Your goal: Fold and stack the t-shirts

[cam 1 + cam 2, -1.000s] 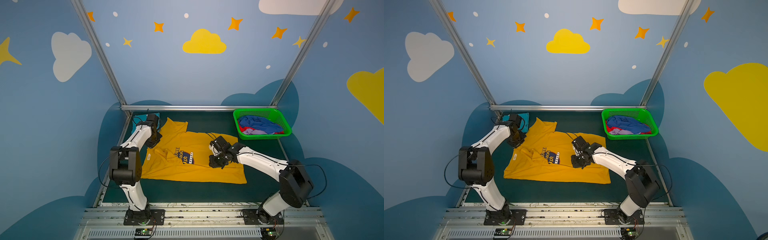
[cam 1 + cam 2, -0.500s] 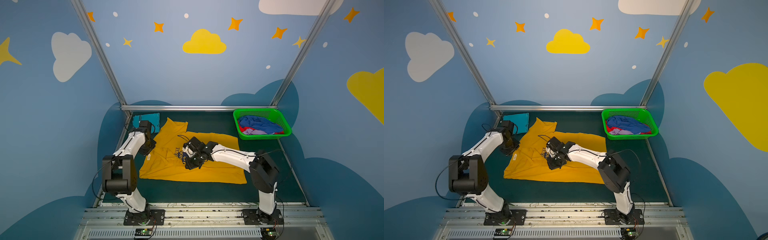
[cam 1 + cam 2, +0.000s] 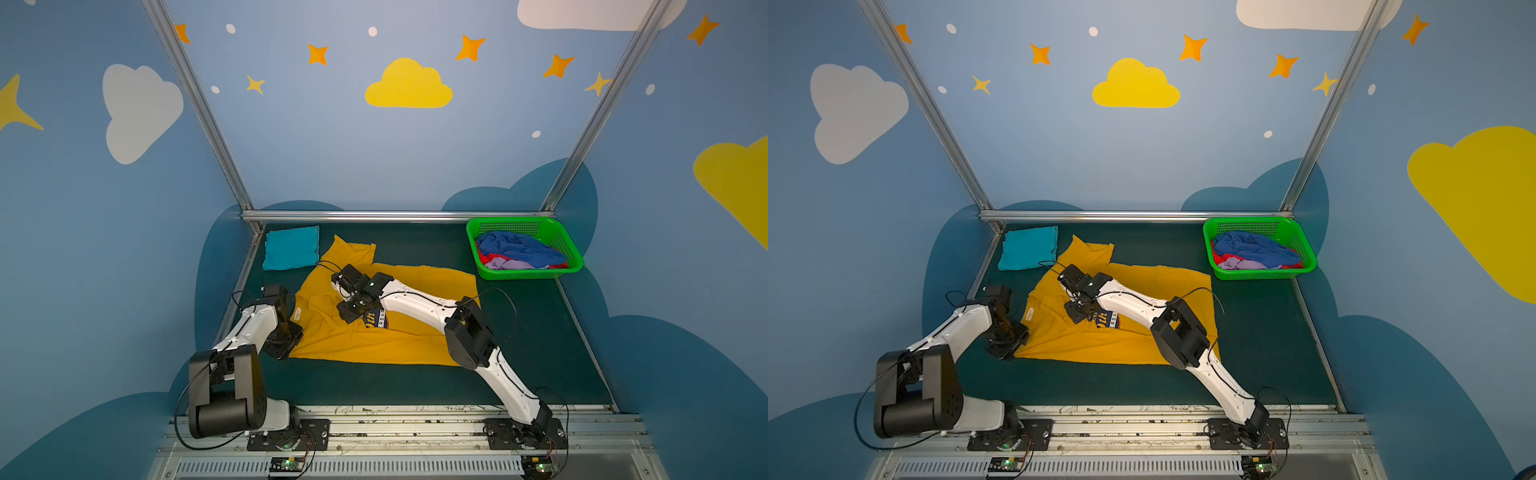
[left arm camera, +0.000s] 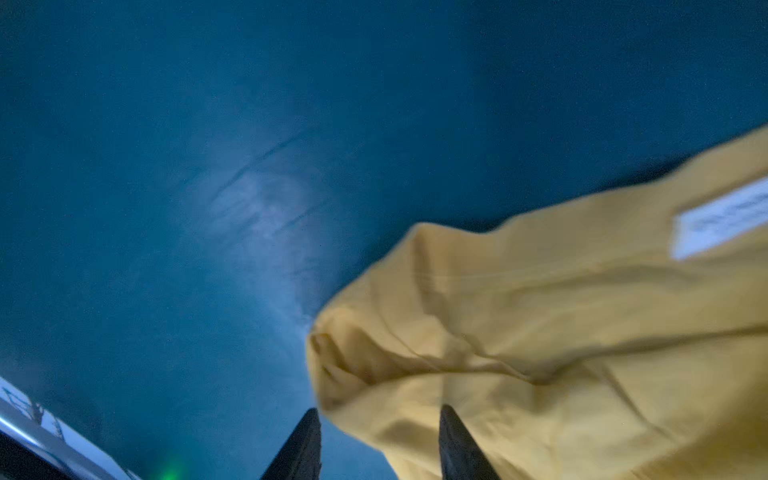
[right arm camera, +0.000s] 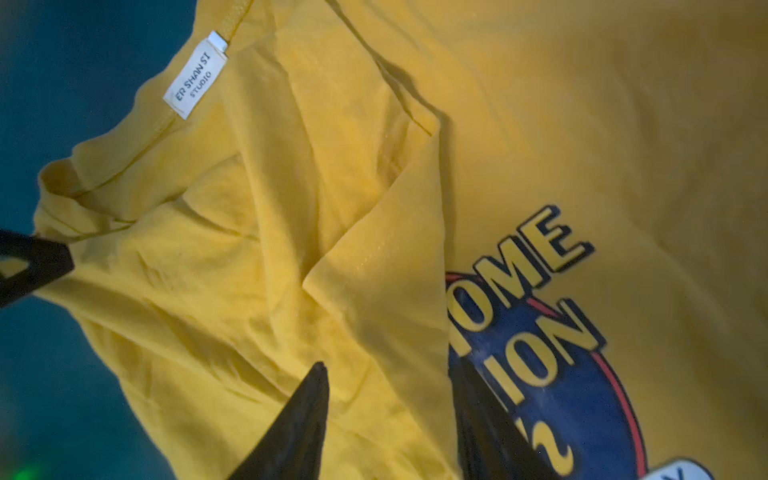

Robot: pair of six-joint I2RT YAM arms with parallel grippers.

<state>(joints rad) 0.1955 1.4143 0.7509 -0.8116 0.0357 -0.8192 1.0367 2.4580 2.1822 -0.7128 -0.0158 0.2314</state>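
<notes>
On dark mat [image 3: 374, 386]: mustard-yellow t-shirt [image 3: 374, 345], partly folded.
Left gripper [image 4: 378, 415], right gripper [image 5: 388, 365]: jaws apart at the shirt, clamping nothing.

Yellow tee [image 3: 374, 345] edge folded inward, left tool [image 4: 378, 409], right tool [image 5: 388, 362] opened (both)

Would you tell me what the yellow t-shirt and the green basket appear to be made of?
Yellow t-shirt: soft matte fabric, probably cotton; it creases and folds limply. Green basket: glossy plastic, seemingly; its rigid perforated walls shine.
</notes>
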